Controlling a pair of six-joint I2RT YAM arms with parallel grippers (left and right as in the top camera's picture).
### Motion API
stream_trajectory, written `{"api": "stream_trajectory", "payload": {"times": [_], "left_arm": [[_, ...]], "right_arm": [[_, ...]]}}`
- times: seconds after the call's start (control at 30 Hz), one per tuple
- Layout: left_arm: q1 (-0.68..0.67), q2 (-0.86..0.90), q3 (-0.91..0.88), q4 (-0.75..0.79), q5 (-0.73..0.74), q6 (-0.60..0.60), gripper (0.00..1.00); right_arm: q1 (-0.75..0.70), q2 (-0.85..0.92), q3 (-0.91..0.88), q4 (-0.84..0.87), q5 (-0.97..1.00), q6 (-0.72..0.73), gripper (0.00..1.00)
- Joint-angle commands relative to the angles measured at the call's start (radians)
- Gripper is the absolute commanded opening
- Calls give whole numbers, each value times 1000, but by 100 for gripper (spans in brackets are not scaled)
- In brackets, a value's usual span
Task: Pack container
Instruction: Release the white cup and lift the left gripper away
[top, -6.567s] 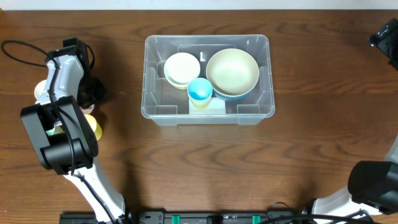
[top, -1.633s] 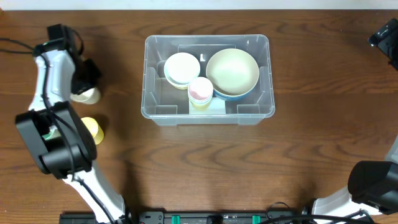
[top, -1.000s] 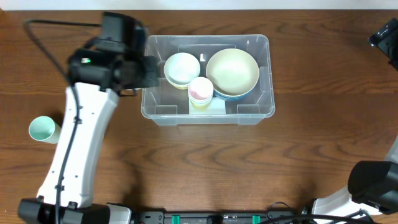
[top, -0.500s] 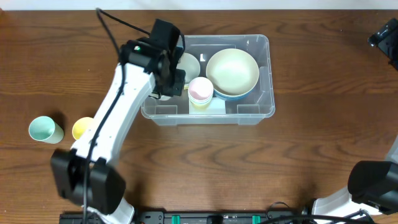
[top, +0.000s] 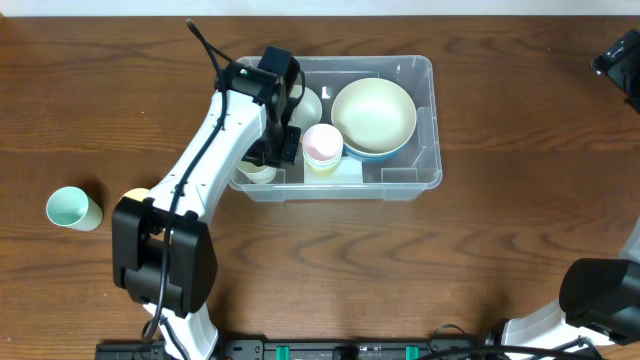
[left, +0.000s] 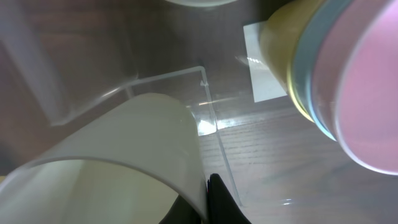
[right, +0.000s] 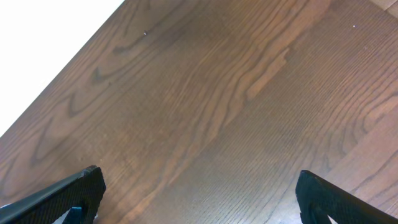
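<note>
1. Reaching into the container (top: 405, 175) at mid-table, the left gripper (top: 278, 152) is pinched tight on the rim of a cream cup (left: 124, 162).
2. Half a second earlier the cup hung farther back; it now sits in the front-left corner, beside the stacked cups (top: 322, 148).
3. The right gripper (right: 199, 193) is spread wide, empty, above the table (right: 217, 93).

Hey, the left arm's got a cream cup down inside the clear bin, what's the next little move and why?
Probably open the left gripper to release the cream cup. It is already inside the container, in the near-left corner beside the pink-topped cup stack, with the gripper shut on its rim. Whether it touches the floor is unclear.
</note>
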Motion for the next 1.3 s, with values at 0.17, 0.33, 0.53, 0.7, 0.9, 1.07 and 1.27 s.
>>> {"api": "stream_trajectory", "payload": {"times": [0.17, 0.33, 0.53, 0.7, 0.9, 1.07, 1.27], "left_arm": [[0, 63, -20, -16, -11, -29, 5], [0, 64, -21, -15, -11, -28, 35], [0, 64, -21, -13, -11, -28, 52], [4, 58, 10, -6, -11, -28, 52], [3, 24, 216, -156, -17, -23, 54], [13, -65, 363, -283, -135, -45, 55], [125, -183, 348, -327, -194, -188, 56]], "right_arm": [[-6, 1, -1, 0, 7, 14, 99], [-6, 1, -1, 0, 7, 14, 99], [-6, 1, -1, 0, 7, 14, 99], [-6, 1, -1, 0, 8, 14, 99], [-6, 1, -1, 0, 7, 14, 99], [-6, 1, -1, 0, 7, 14, 99], [-6, 1, -1, 0, 7, 14, 99]]}}
